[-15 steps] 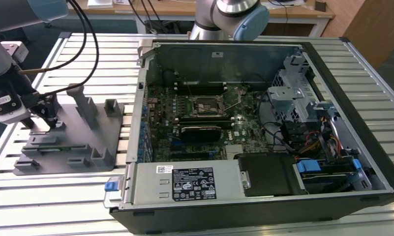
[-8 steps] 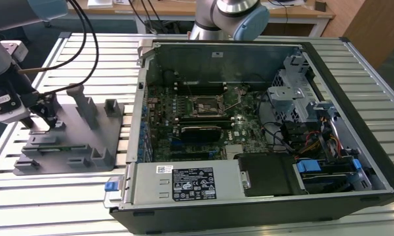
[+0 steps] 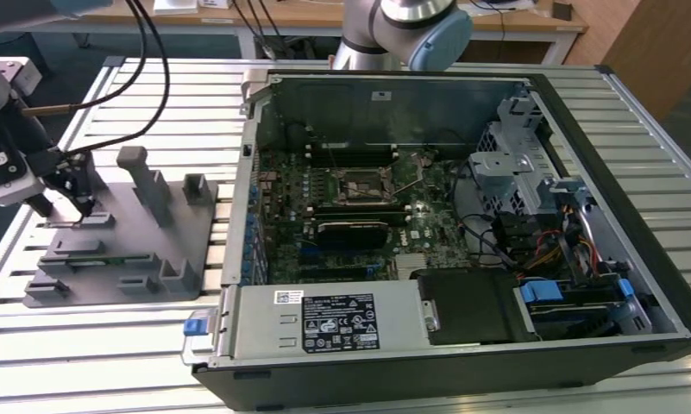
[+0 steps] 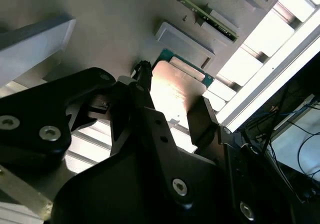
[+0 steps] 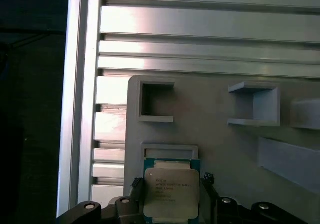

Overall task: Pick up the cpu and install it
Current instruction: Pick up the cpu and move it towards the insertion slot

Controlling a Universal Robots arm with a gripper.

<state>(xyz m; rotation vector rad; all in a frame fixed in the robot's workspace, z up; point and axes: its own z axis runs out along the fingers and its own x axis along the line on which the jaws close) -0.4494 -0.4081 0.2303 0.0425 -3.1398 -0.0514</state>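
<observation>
Slatted metal table (image 3: 103, 354) bearing a grey fixture plate (image 3: 127, 259) at the exterior view's left, seemingly flush on the slats, and an open computer case (image 3: 437, 366) at its right.

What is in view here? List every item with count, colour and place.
cpu: one, silver-grey top with a green edge, held in the gripper over the fixture tray.
fixture tray: one, grey, on the table, at the exterior view's left of the case.
computer case: one, black, open, on the table.
motherboard socket: one, black-framed, inside the case.
power supply: one, silver, along the case's near side.
table: one, slatted aluminium, under everything.
arm: one, grey with a blue cap, behind the case.
tool: one, black, low over the tray at the cpu.
</observation>
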